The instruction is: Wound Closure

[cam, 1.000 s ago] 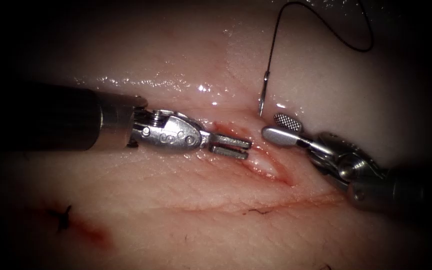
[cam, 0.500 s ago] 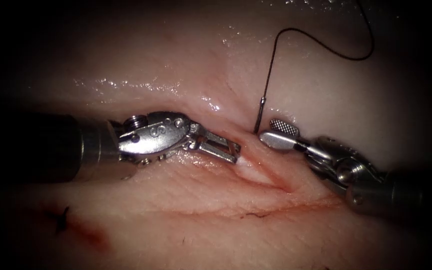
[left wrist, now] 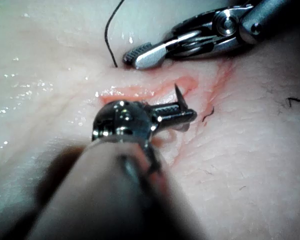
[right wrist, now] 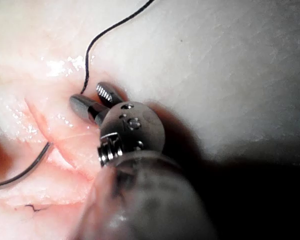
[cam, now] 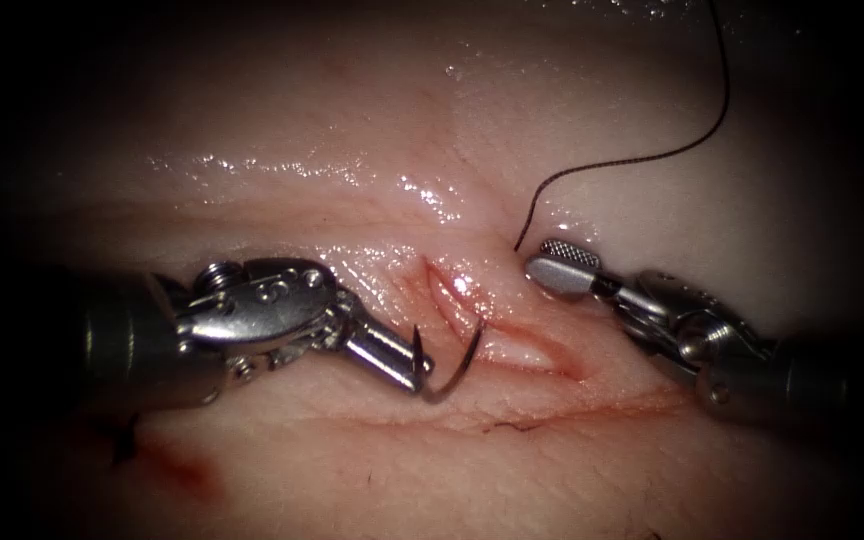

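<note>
Curved needle [cam: 455,372] is nearly out of the tissue [cam: 372,460]: a second ago its tail stood by the cut's [cam: 512,345] far lip, now the left tool [cam: 414,368] has drawn it through, jaws clamped near the tip; tail still in the tissue. Thread [cam: 632,160] enters the far lip beside the right tool [cam: 557,262], whose jaws are apart, holding nothing. Step: needle extraction. Next, likely: slack thread needs a steady, unsnagged pull.
</note>
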`<move>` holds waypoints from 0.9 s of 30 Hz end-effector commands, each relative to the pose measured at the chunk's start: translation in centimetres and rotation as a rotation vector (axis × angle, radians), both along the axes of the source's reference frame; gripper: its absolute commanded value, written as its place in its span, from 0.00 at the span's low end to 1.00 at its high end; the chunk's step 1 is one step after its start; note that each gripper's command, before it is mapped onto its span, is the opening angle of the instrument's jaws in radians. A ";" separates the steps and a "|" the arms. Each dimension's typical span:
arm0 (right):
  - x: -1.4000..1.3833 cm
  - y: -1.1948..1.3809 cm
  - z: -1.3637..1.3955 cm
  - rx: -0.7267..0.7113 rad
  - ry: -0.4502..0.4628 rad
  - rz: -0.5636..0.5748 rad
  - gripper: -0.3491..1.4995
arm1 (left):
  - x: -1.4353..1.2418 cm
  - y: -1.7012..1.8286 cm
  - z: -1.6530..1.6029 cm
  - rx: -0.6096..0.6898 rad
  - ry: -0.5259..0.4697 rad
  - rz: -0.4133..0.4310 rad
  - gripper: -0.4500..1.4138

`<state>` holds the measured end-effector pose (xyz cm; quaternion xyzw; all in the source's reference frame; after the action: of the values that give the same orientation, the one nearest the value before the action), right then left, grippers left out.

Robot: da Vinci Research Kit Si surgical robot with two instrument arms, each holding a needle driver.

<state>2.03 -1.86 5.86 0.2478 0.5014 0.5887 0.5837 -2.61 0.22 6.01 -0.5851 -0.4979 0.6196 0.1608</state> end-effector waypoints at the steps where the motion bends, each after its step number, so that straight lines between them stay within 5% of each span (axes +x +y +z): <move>1: 0.08 -0.03 0.04 0.006 0.004 -0.002 0.31 | -0.03 -0.01 0.03 0.012 0.003 0.003 0.00; 10: 0.06 -0.04 0.04 0.010 0.007 -0.016 0.32 | 0.09 0.08 -0.31 0.032 -0.025 0.013 0.00; 22: -0.13 0.03 -0.34 0.065 0.040 -0.099 0.30 | 0.20 0.13 -0.80 -0.449 -0.195 -0.153 0.00; 27: -0.15 0.06 -0.48 0.036 0.018 -0.151 0.19 | 0.20 0.23 -0.87 -0.592 -0.197 -0.212 0.00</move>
<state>1.80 -1.78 5.35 0.2994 0.4755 0.5458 0.6216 -2.36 0.50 5.07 -0.7135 -0.2279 0.6625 -0.0059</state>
